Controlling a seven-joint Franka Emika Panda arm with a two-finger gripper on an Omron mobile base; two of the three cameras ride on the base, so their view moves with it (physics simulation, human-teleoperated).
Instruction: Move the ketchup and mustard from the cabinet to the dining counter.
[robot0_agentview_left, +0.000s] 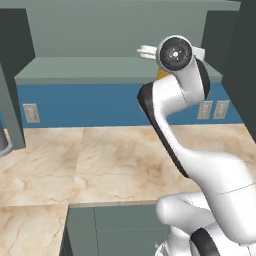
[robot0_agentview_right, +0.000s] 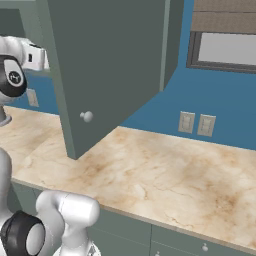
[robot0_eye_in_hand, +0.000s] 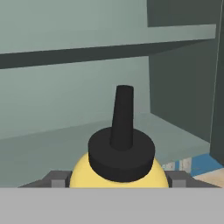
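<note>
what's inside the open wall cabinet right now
The mustard is held up at the cabinet's front, between the gripper fingers, a shelf above it. The arm covers most of the bottle from the base; no ketchup is in sight.

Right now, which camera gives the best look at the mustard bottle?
The hand view: the mustard sits close up between the gripper's fingertips, yellow body and dark nozzle cap plain. The left base view catches a yellow sliver behind the arm. The right base view shows the open cabinet door.
</note>
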